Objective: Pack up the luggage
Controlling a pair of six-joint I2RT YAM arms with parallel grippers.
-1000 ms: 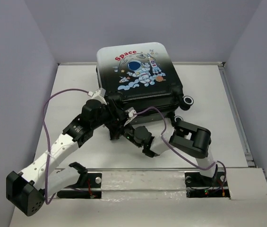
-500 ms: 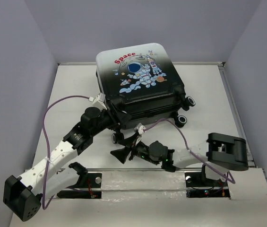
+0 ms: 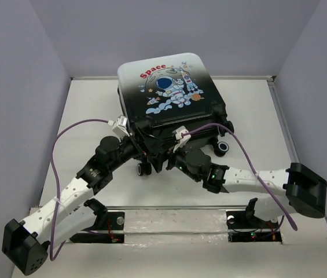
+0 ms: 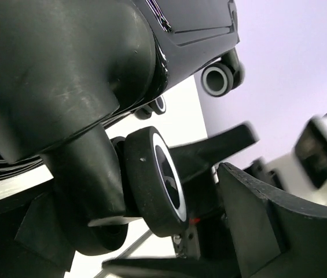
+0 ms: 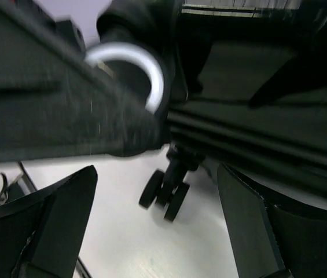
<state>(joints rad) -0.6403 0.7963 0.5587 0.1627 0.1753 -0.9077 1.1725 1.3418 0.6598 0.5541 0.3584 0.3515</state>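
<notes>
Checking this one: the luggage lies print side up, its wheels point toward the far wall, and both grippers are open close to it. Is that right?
One thing is wrong: the wheels are at the near end, toward the arm bases, as the top external view shows. The luggage does lie print side up, and the left gripper and right gripper are open close to it.

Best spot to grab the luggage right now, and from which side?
A caster stem at the luggage's near, wheeled end, coming from the arms' side. Its printed top looks too broad for two fingers, while the casters jut towards the arms and look narrow enough.
</notes>
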